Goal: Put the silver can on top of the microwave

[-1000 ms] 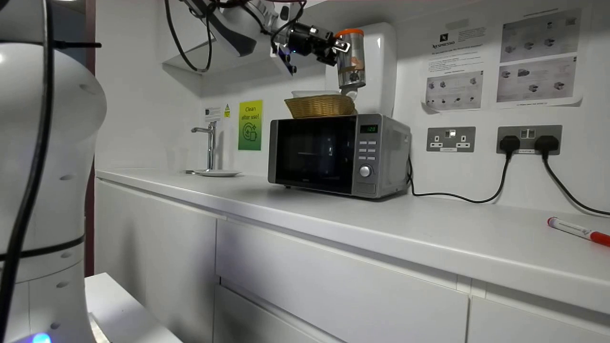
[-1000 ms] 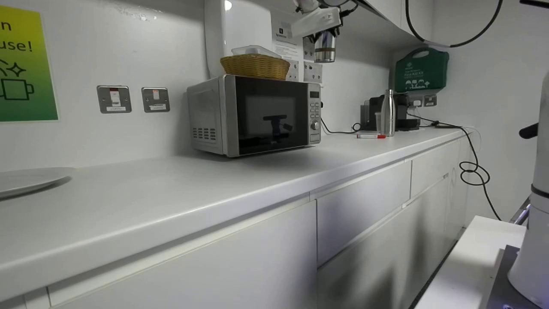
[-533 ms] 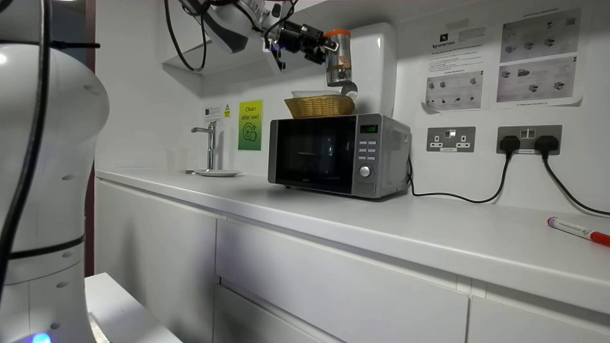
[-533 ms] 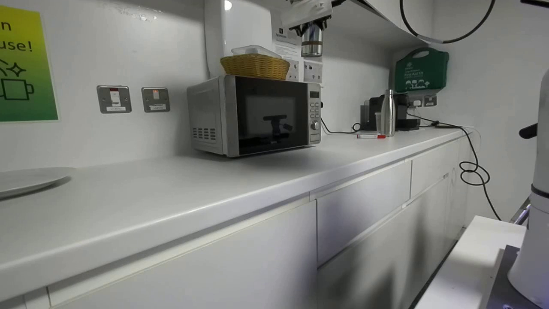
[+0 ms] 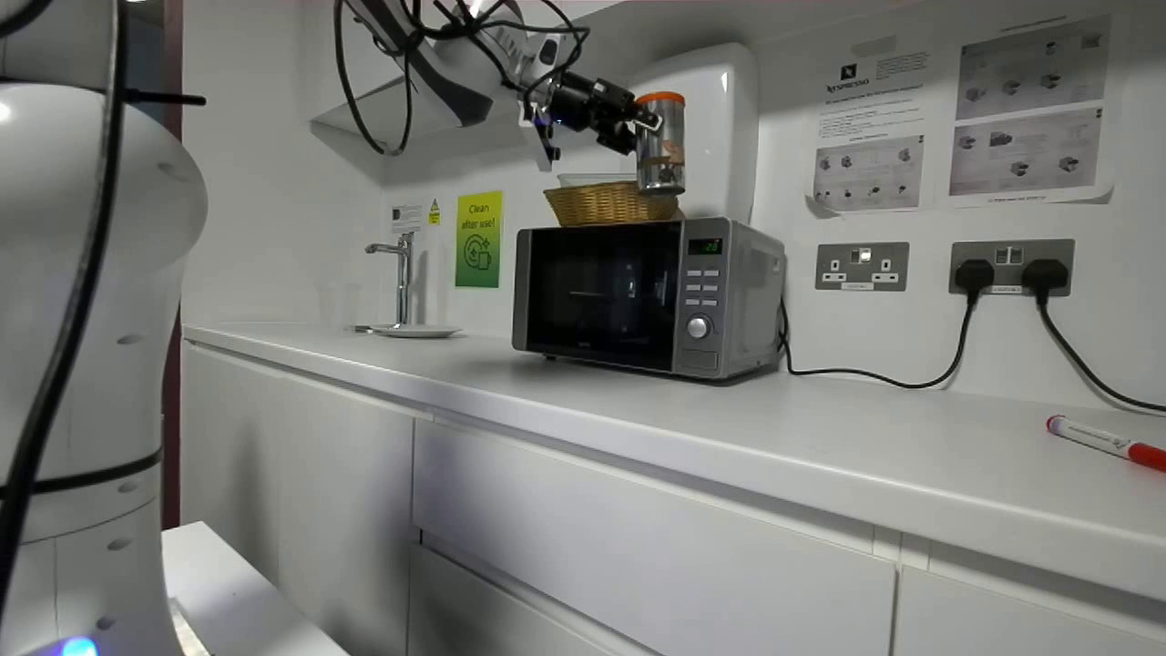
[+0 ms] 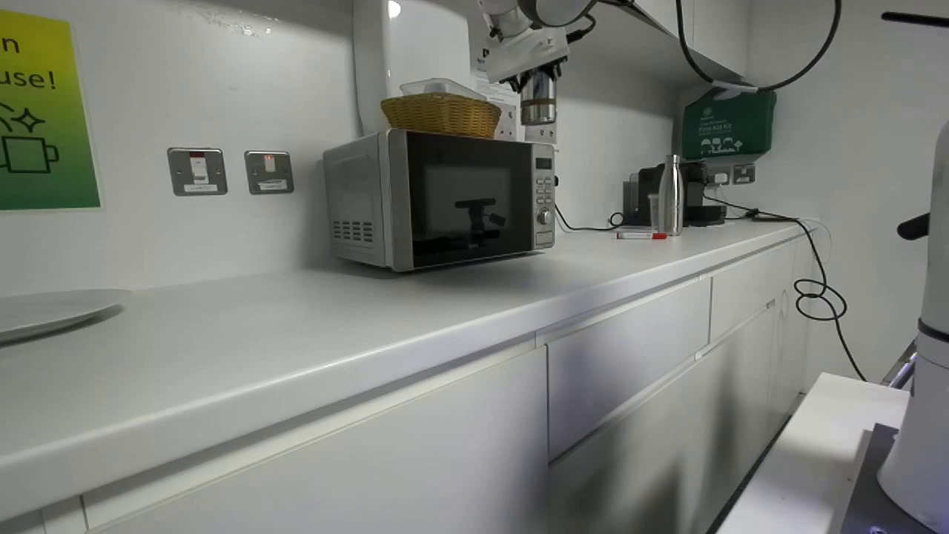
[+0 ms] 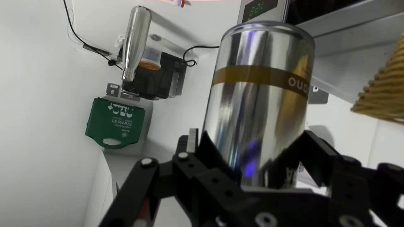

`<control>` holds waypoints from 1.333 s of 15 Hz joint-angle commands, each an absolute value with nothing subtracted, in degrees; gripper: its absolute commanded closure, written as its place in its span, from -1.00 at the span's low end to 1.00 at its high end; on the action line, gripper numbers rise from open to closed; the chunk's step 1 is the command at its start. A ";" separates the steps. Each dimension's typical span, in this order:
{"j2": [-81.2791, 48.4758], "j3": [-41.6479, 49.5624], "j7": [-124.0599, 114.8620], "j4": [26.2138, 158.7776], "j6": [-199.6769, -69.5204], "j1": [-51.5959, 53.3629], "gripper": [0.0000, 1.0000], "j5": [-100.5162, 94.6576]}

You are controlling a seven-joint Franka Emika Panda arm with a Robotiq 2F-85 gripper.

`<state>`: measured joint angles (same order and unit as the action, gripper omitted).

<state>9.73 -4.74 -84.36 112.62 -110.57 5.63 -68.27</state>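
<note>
The silver can [image 5: 662, 164] has an orange rim and a brown band. My gripper [image 5: 649, 120] is shut on its upper part and holds it upright in the air. In an exterior view the can [image 6: 538, 104] hangs a little above the level of the microwave's top, at its right end. The microwave [image 5: 601, 296] also shows in an exterior view [image 6: 467, 204], with a dark door and a panel at right. In the wrist view the can [image 7: 258, 104] sits between the gripper fingers [image 7: 255, 135]; its lid end is hidden by the gripper. The microwave's display [image 7: 258, 9] shows beyond the can.
A wicker basket [image 5: 610, 205] with a clear tub stands on the microwave, close to the can's left in both exterior views [image 6: 441, 115]. A white wall unit [image 5: 724, 137] is behind. A steel bottle [image 6: 671, 196] and a red marker [image 6: 641, 236] are on the counter.
The can first moved left in both exterior views, then came down toward the level of the microwave's top. The gripper has stayed shut on it. The microwave and basket have not moved.
</note>
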 commanded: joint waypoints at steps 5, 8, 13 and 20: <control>3.64 -3.45 -82.14 108.79 -114.83 3.85 -0.12 -69.20; 3.26 -3.21 -82.15 108.40 -115.57 3.55 -0.12 -69.45; 3.03 -2.81 -82.84 107.90 -117.18 3.37 -0.12 -70.52; 2.26 -2.71 -82.93 106.31 -120.13 3.34 -0.12 -71.48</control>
